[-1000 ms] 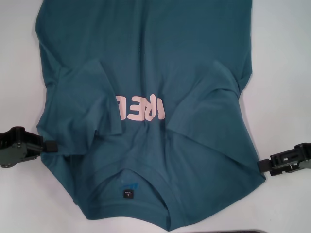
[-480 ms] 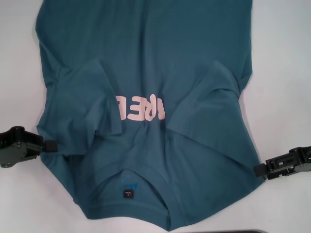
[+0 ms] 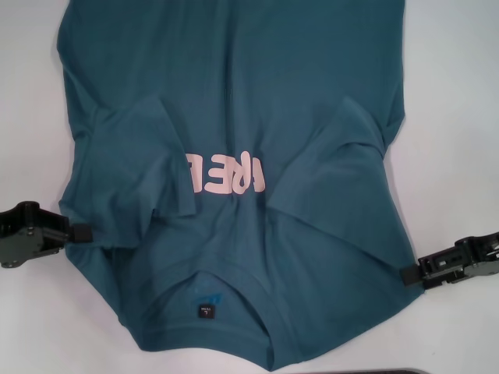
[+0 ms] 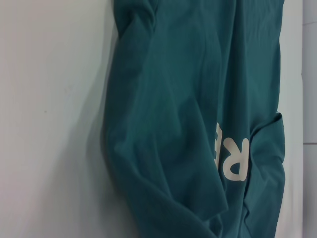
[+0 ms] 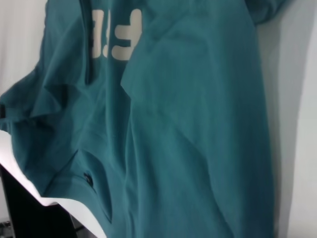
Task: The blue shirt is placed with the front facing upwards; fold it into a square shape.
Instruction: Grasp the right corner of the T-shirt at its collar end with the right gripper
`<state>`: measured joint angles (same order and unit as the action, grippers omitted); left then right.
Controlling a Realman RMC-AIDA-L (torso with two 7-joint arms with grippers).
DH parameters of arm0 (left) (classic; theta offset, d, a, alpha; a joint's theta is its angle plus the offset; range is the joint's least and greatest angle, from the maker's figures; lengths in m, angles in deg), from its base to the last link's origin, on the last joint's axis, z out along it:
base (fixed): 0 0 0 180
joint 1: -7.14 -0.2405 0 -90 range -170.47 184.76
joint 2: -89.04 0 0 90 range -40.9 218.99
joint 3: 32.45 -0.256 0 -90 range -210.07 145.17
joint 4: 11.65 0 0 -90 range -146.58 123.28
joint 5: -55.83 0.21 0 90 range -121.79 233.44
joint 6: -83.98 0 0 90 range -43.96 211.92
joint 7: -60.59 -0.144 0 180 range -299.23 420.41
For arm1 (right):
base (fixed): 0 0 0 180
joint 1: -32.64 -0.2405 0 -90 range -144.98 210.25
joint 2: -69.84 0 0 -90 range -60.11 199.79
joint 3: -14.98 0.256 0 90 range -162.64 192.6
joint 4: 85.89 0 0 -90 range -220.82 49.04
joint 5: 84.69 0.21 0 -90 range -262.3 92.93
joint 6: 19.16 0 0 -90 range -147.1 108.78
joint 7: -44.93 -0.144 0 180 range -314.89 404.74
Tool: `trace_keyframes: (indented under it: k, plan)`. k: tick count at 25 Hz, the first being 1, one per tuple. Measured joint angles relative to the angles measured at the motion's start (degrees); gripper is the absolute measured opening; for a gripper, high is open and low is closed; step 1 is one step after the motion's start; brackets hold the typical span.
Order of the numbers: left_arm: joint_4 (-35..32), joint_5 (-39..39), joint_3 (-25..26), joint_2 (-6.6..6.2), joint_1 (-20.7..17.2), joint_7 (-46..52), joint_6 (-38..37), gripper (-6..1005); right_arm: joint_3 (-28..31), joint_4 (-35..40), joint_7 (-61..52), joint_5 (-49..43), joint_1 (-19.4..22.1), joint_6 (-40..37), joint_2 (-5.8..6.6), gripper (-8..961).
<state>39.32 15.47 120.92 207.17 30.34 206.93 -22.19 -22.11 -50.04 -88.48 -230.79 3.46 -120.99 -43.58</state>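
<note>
The blue shirt lies flat on the white table, collar and dark neck label nearest me, pink lettering facing up. Both sleeves are folded in over the chest. My left gripper sits at the shirt's left side edge, touching the cloth. My right gripper sits at the shirt's right side edge, near the shoulder. The shirt also fills the left wrist view and the right wrist view.
White table shows on both sides of the shirt. A dark flat object lies at the near edge; it also shows in the right wrist view.
My right gripper has moved left and a little toward me, up to the shirt's right edge. The left gripper and the shirt have barely moved.
</note>
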Motion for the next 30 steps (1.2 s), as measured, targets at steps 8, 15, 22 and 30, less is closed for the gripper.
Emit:
trace_keyframes:
  k: [8, 15, 22, 30]
  plan:
    - [0.0, -0.1, 0.0, 0.00, 0.0, 0.0, 0.0, 31, 0.3, 0.3, -0.5, -1.0, -0.1, 0.3, -0.08, 729]
    - [0.0, 0.0, 0.0, 0.00, 0.0, -0.1, 0.1, 31, 0.0, 0.1, -0.5, -1.0, -0.4, 0.4, -0.05, 729]
    - [0.0, -0.1, 0.0, 0.00, 0.0, -0.1, 0.1, 32, 0.0, -0.2, -0.2, -1.0, -1.4, 0.3, -0.99, 729]
    - [0.0, -0.1, 0.0, 0.00, 0.3, -0.1, 0.1, 32, 0.2, -0.2, 0.6, 0.1, -3.2, -0.9, -1.97, 728]
